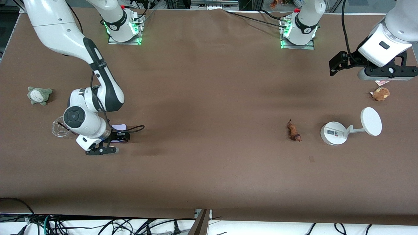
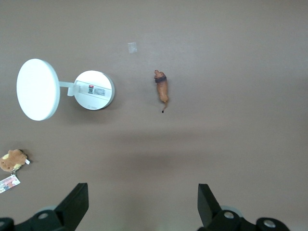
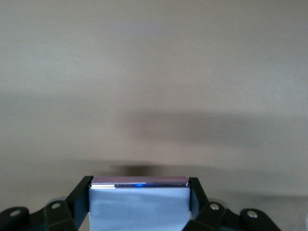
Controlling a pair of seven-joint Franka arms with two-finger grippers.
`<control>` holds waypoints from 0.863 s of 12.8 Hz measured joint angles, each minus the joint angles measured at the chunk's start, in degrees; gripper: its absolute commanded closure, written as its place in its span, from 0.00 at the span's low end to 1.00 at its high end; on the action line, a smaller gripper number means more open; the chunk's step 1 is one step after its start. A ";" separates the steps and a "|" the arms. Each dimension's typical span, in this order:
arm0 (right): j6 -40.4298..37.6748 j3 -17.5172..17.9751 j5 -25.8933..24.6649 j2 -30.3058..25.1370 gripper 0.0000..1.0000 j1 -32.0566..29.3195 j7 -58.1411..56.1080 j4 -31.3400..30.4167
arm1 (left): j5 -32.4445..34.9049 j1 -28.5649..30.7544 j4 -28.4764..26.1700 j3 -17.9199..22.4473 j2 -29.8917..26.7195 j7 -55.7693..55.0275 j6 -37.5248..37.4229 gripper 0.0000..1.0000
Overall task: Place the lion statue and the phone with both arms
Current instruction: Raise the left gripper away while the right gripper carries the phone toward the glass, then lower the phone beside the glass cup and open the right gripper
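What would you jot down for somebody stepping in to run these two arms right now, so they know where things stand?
Right gripper: low at the right arm's end of the table, shut on the phone, beside a clear cup.
Left gripper: open, holding nothing, up in the air above the brown plush at the left arm's end.
Lion statue: lying untouched on the table beside the white stand.
Done: phone gripped.
Left: grab the lion statue, then place both things.
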 measured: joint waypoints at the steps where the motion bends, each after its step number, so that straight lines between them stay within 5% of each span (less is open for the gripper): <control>1: 0.86 -0.01 0.00 -0.01 0.79 -0.81 -0.07 -0.91 | 0.79 0.00 0.07 -0.54 0.00 -0.03 -0.04 0.00; 11: 3.82 -0.12 -0.01 1.79 0.79 -5.36 -3.77 -2.29 | 1.41 0.76 0.09 -0.62 0.08 -0.04 -0.63 0.00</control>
